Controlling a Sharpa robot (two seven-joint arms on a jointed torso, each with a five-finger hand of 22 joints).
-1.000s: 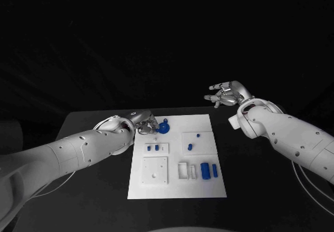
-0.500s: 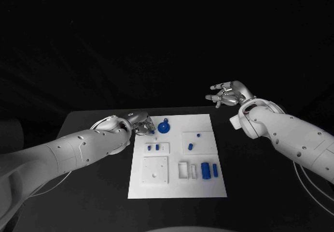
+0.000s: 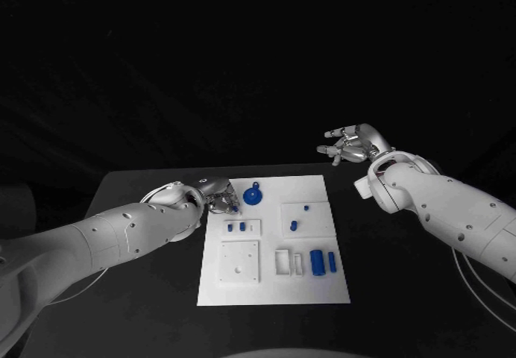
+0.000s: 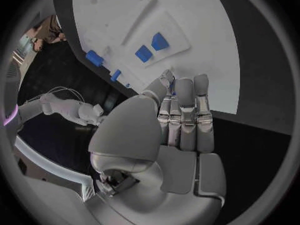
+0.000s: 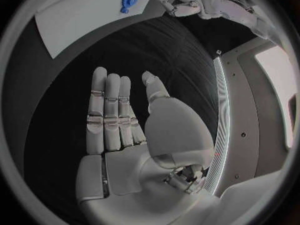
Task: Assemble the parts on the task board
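Your left hand (image 3: 223, 197) sits over the board's (image 3: 274, 294) left edge near its far end, fingers straight and close together in the wrist view, a small blue piece in them. Call it holding; not spread wide.

Just off its fingertips, on the side toward the right arm, is the round blue part (image 3: 253, 197) with a stub, lying loose on the board's far end. It looks unseated, though you can't tell for sure from here.

Just nearer the robot than the hand: two small blue blocks (image 3: 236, 225) in a raised white holder, seemingly in place. Beyond them, toward the right arm, a square plate with small blue pegs (image 3: 301, 215). Further toward the robot from the hand: a blank square plate (image 3: 241, 262) with holes, and empty slots next to a blue cylinder (image 3: 316, 262) with a thinner blue piece beside it.

Judgement: task early to mid, several parts remaining.

Right hand (image 3: 353, 145) is well apart, raised off the board past its far right corner, open flat, holding nothing.

Nothing blocks the round part; the left hand's own fingers are the closest obstruction.
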